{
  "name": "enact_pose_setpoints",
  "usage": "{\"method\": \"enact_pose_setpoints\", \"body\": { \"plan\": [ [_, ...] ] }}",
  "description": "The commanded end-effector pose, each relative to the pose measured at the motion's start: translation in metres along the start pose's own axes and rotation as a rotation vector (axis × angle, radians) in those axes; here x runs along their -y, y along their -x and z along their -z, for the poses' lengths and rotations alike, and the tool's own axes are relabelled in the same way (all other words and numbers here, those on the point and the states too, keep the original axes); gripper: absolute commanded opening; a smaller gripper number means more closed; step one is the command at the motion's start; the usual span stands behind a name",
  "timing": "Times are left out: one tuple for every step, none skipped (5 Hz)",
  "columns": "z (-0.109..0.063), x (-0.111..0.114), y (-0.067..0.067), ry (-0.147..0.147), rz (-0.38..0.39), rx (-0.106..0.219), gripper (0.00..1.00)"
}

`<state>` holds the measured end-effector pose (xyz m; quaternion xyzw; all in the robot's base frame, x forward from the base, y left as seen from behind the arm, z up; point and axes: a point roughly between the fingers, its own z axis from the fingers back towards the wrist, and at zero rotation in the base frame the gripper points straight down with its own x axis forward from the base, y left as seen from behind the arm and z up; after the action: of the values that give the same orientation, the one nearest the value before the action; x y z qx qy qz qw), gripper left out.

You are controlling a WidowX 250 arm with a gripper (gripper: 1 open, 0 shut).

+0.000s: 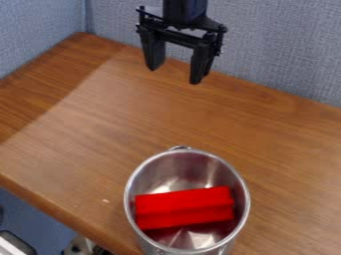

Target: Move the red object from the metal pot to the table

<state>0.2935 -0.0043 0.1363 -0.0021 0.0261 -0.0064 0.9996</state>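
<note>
The gripper (178, 62) hangs with its two dark fingers spread wide apart and pointing down, nothing between them. The fingers are thin, angular black prongs fixed to a blocky black body that runs out of the top of the view. They hover above the far part of the table (80, 110), well apart from the metal pot (185, 209) and beyond it, close to the table's back edge.

The metal pot stands at the near edge of the table, a shiny round steel vessel with a rolled rim and mirror-like inner wall. The red object (184, 208) lies inside the pot on its bottom, a bright red elongated block spanning almost the whole width of the pot, its reflection showing on the steel around it.

The table beyond the pot is brown wood-grain with a smooth, faintly glossy surface. Behind the table, far from the pot, rises a grey-blue fabric-like wall (293, 45). Nothing stands between the gripper and the pot.
</note>
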Motion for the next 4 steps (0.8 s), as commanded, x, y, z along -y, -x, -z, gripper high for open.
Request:
{"method": "enact_pose_setpoints", "body": {
  "plan": [
    [0.006,0.001,0.003,-0.002,0.002,-0.020,1.00],
    [0.014,0.012,0.035,-0.001,0.069,-0.046,1.00],
    [0.011,0.024,0.067,-0.013,0.147,-0.031,1.00],
    [0.012,0.033,0.096,-0.061,0.263,-0.001,1.00]
  ]
}}
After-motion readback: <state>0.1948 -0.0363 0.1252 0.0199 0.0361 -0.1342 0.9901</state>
